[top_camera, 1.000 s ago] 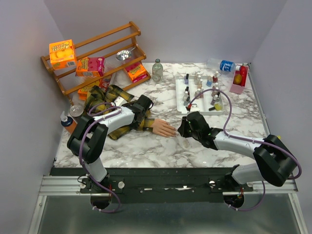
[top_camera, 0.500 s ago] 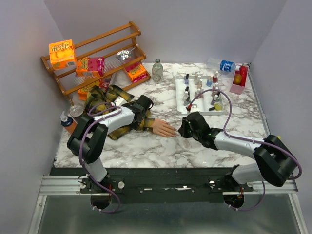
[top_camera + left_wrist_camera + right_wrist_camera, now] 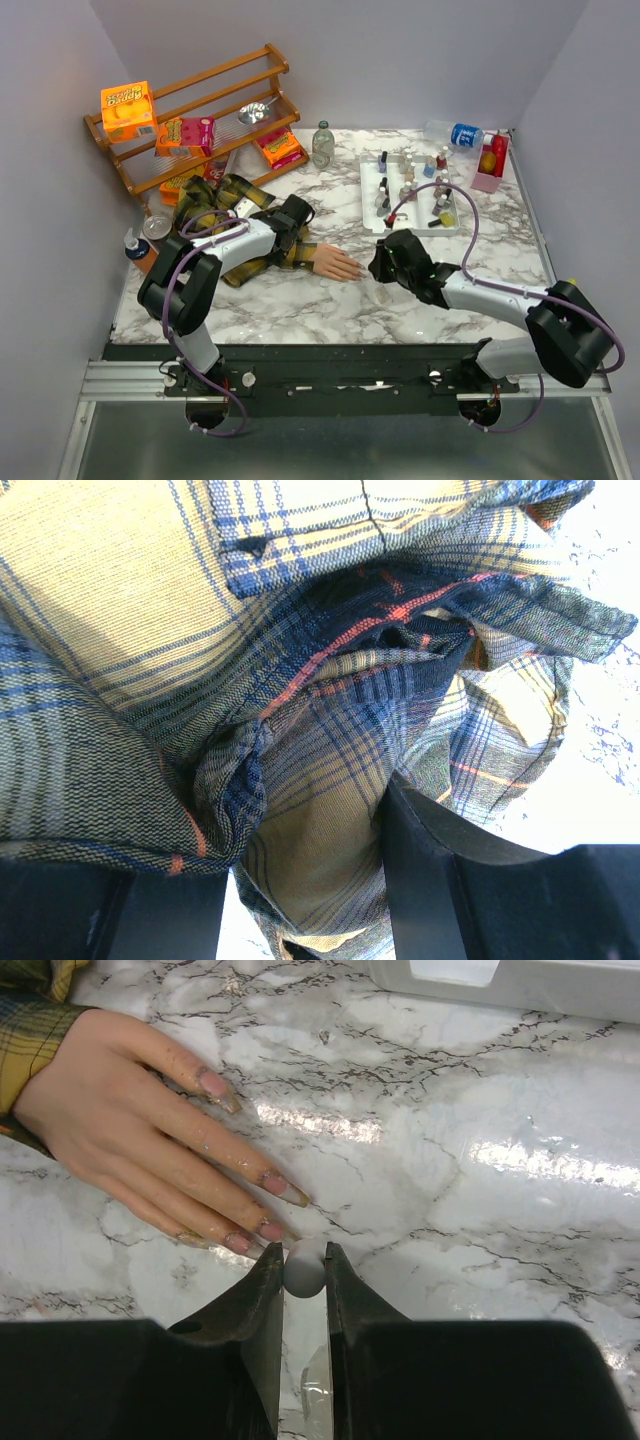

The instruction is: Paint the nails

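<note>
A peach mannequin hand (image 3: 335, 263) lies on the marble table and sticks out of a yellow-and-black plaid sleeve (image 3: 215, 205). Its long nails (image 3: 272, 1182) show pinkish polish in the right wrist view. My right gripper (image 3: 303, 1260) is shut on a small round grey-white brush cap (image 3: 303, 1272), held right at the tips of the lower fingers' nails (image 3: 268, 1230). In the top view this gripper (image 3: 375, 268) sits just right of the hand. My left gripper (image 3: 305, 880) is shut on the plaid sleeve (image 3: 300, 830) near the wrist (image 3: 293, 235).
A white tray (image 3: 372, 215) with several small polish bottles stands behind the right gripper. A wooden rack (image 3: 190, 110) with snack boxes is at the back left. A glass bottle (image 3: 322, 145), a water bottle (image 3: 455, 133) and a pink box (image 3: 490, 165) line the back.
My right arm has shifted very slightly to the right, its gripper staying at the fingertips. The left arm and the hand have not moved.
</note>
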### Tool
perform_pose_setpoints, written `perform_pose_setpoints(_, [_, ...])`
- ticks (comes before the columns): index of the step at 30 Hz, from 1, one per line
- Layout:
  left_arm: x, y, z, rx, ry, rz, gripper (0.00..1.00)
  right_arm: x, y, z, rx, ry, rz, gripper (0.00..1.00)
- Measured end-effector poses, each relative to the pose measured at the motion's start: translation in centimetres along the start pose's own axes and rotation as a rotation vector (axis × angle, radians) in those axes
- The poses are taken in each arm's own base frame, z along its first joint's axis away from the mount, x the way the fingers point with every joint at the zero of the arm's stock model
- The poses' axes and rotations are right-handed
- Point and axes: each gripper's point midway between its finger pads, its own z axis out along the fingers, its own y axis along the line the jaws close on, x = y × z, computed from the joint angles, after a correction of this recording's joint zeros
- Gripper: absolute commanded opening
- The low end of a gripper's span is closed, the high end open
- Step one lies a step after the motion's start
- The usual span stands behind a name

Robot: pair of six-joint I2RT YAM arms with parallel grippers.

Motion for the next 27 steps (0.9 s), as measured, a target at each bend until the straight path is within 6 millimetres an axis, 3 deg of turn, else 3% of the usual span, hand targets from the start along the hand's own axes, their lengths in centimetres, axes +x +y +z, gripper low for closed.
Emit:
perform_pose_setpoints(15, [0.0,0.0,0.0,0.0,0.0,0.0,0.49,-5.4,0.2,-2.5,-0.034,-0.144,-0.005,0.01])
perform_pose_setpoints(27, [0.0,0.0,0.0,0.0,0.002,-0.001,0.49,-5.8,0.5,-1.4,-0.121,-0.103,0.032,0.01])
